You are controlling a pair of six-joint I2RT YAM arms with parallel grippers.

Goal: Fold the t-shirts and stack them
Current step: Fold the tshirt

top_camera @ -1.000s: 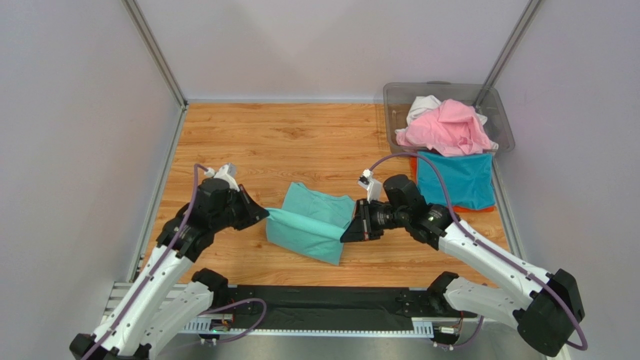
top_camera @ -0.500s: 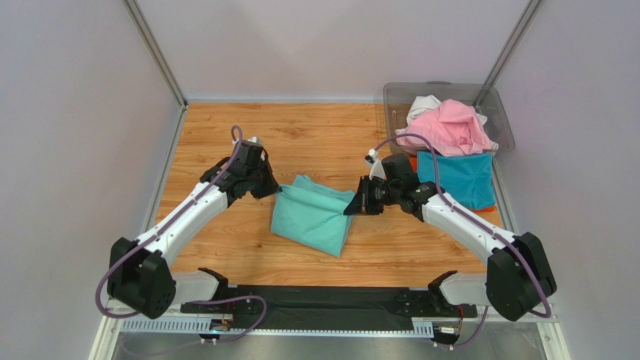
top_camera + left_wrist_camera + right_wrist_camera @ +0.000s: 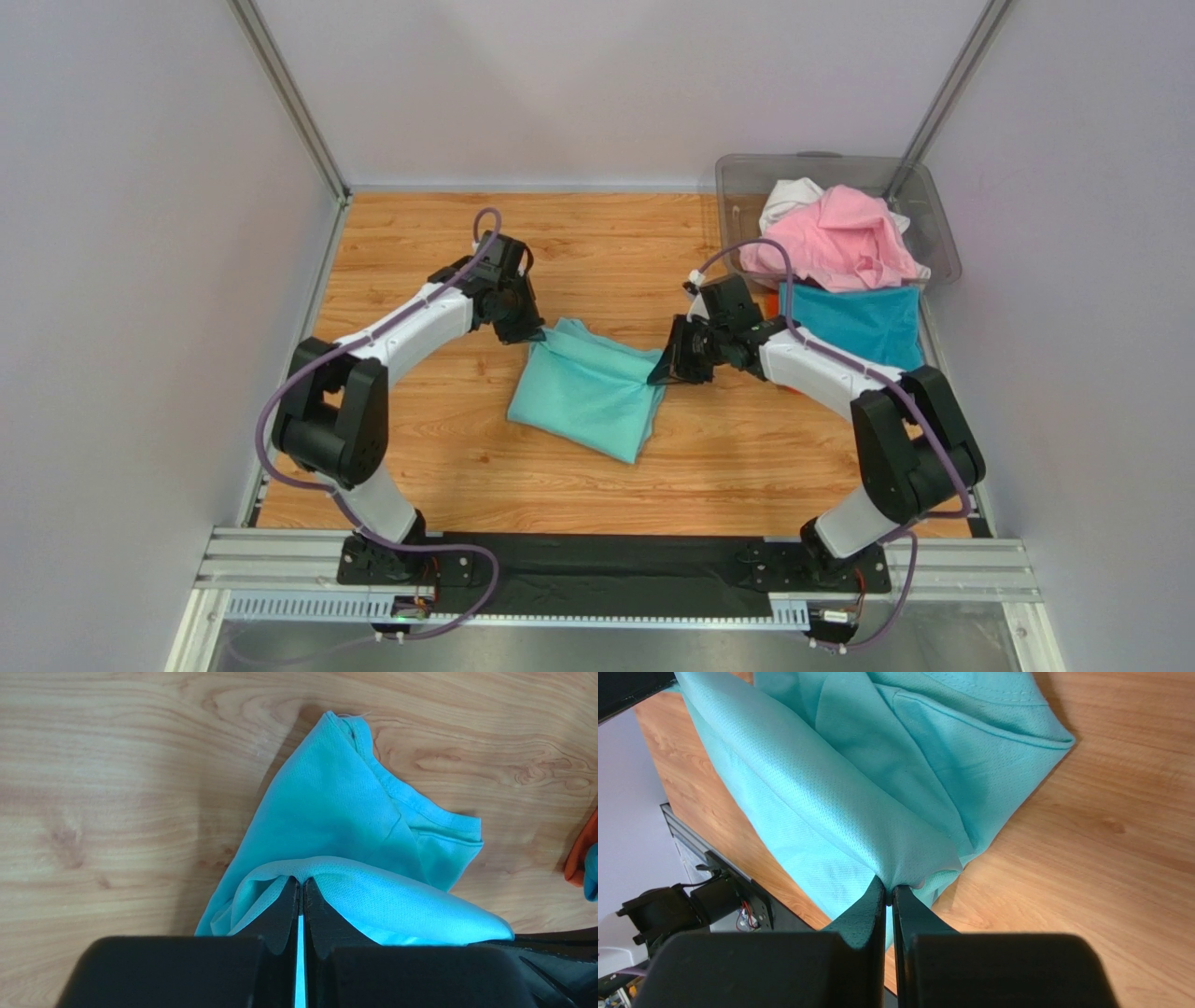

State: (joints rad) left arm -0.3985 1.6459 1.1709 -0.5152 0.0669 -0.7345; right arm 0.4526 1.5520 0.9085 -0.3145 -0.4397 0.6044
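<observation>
while the left gripper (image 3: 535, 333) and right gripper (image 3: 661, 375) are staying clamped on the mint green t-shirt (image 3: 589, 402), they are sweeping its edge farther back, laying the fold over.

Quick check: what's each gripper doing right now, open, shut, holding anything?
Left gripper: closed, pinching a fold of the mint green shirt.
Right gripper: closed, pinching another edge of the same shirt.
</observation>
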